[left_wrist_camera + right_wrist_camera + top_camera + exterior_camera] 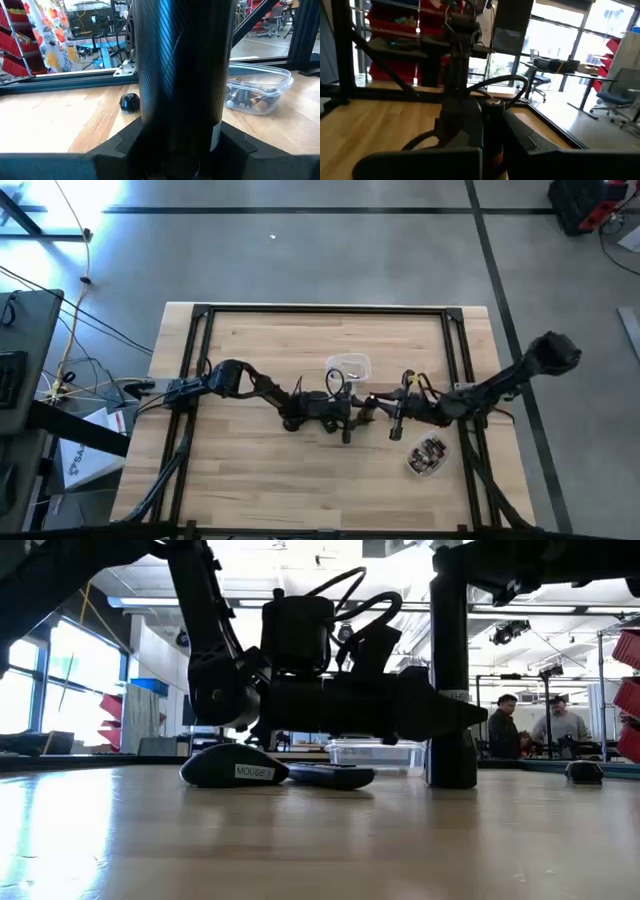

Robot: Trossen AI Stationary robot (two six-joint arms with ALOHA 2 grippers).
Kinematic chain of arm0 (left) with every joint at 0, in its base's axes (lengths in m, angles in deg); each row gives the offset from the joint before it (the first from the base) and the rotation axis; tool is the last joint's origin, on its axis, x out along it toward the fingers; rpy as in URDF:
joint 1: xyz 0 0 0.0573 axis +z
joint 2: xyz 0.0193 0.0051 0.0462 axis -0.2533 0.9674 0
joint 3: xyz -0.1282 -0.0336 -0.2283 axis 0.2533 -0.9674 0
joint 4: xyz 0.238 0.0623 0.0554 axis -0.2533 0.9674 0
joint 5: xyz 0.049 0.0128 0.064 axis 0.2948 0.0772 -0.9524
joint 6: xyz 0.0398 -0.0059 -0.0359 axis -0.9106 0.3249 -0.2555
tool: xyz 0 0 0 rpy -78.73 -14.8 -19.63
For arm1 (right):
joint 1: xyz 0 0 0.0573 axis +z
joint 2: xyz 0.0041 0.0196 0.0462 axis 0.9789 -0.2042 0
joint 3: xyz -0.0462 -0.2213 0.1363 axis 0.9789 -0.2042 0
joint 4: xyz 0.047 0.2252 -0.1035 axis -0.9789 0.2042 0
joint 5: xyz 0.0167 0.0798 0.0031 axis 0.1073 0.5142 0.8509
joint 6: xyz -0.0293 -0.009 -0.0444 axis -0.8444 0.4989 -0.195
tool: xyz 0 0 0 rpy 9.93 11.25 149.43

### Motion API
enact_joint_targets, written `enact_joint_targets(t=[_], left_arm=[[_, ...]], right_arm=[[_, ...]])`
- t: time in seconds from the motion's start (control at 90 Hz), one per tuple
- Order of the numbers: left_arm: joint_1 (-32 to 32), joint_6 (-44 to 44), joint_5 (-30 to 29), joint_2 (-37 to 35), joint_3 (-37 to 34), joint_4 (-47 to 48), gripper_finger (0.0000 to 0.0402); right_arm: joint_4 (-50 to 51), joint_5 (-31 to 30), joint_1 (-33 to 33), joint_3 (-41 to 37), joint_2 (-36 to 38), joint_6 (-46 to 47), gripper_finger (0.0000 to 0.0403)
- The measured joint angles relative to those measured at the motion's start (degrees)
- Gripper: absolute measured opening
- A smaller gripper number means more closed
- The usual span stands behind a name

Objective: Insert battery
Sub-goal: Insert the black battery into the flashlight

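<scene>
Battery [492,130] stands upright between the fingers of my right gripper [492,150], a dark cylinder with an orange band low on it and its metal cap uppermost; those jaws are closed on its sides. In the high view this right gripper [385,408] sits near the middle of the table [250,480], close to my left gripper [345,420], which lies low over the wood. At table height a black mouse [235,766] rests on the table with its loose cover [330,776] just beside it, both under my left arm. Whether my left jaws are open or closed I cannot tell. A clear empty tub [348,367] stands just behind the grippers, and a clear tub of batteries [427,455] sits near the table's right edge. Two people [535,730] show far off in the room.
</scene>
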Motion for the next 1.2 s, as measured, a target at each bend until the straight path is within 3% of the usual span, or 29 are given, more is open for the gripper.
enact_joint_targets(t=[0.311,0.789,1.022,1.2], left_arm=[[0.02,0.75,-0.09,0.0,-0.03,-0.41,0.0152],[0.07,1.14,0.06,0.0,-0.1,-0.69,0.0152],[0.13,1.49,0.04,0.0,-0.1,-0.7,0.0152],[0.2,1.51,0.0,0.0,-0.1,-0.72,0.0152]], right_arm=[[2.34,-0.99,-1.42,0.07,0.11,4.73,0.0011],[2.97,-1.62,-2.04,0.46,0.26,5.57,0.0118],[10.66,-2.16,-1.19,3.55,6.28,3.83,0.0153],[20.27,-2.11,0.37,5.71,11.09,8.4,0.0157]])
